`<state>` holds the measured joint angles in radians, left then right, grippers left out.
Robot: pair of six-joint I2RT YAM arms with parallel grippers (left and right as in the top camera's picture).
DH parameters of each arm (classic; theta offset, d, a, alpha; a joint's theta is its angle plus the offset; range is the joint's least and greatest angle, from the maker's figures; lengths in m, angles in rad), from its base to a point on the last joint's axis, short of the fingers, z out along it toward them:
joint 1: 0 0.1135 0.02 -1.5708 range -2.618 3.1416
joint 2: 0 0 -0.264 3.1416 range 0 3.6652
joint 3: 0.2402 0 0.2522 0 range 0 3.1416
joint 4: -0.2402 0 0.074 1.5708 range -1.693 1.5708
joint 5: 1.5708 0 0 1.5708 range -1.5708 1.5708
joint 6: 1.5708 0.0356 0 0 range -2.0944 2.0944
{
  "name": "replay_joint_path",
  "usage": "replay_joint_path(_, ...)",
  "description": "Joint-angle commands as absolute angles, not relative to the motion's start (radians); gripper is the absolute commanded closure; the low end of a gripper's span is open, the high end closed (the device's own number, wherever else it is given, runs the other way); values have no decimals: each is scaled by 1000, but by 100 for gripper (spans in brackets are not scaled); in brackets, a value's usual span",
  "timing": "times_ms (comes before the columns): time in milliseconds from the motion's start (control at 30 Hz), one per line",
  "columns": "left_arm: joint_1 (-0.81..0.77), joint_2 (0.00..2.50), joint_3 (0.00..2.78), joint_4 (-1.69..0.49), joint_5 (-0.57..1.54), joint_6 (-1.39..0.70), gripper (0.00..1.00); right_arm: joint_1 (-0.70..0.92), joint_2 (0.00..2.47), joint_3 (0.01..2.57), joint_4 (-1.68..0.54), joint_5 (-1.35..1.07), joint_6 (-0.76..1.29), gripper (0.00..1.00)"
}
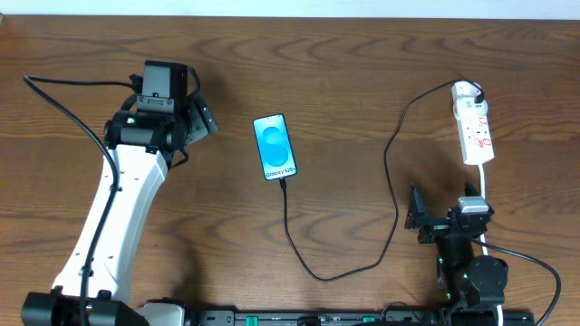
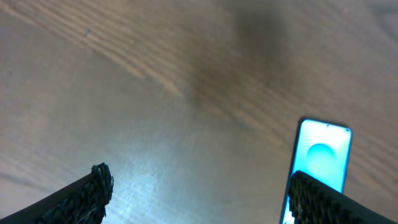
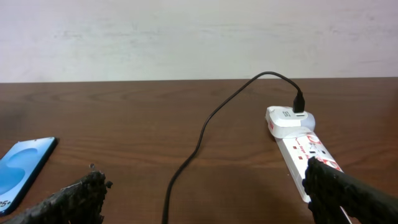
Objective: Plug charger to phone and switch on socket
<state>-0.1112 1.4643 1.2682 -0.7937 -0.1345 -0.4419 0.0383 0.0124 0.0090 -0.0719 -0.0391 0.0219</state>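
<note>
The phone [image 1: 275, 147] lies face up mid-table with its light-blue screen lit; it also shows in the left wrist view [image 2: 323, 158] and the right wrist view [image 3: 22, 168]. The black charger cable [image 1: 299, 244] runs from the phone's near end, loops forward and goes up to the white socket strip [image 1: 474, 131], where its adapter sits at the far end [image 3: 290, 118]. My left gripper [image 1: 201, 118] is open and empty, left of the phone [image 2: 199, 193]. My right gripper [image 1: 439, 222] is open and empty, near the front edge below the socket [image 3: 205, 193].
The socket's thick white cord [image 1: 483, 186] runs toward the front edge past my right arm. A pale wall [image 3: 199, 37] stands behind the table's far edge. The wooden tabletop [image 1: 344, 63] spans the view.
</note>
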Motion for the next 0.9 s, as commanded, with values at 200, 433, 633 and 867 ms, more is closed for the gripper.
replay_joint_path(200, -91, 1266, 1117, -859, -151, -420, 8, 47, 5, 6, -75, -29, 37, 1)
replay_joint_path(433, -70, 1108, 942, -748, -137, -401, 8, 47, 5, 6, -75, -28, 37, 1)
replay_joint_path(633, -70, 978, 801, -596, -40, -228, 8, 47, 5, 6, -75, -29, 37, 1)
replay_joint_path(867, -70, 872, 698, -505, 119, -9, 8, 47, 5, 6, -75, -29, 37, 1)
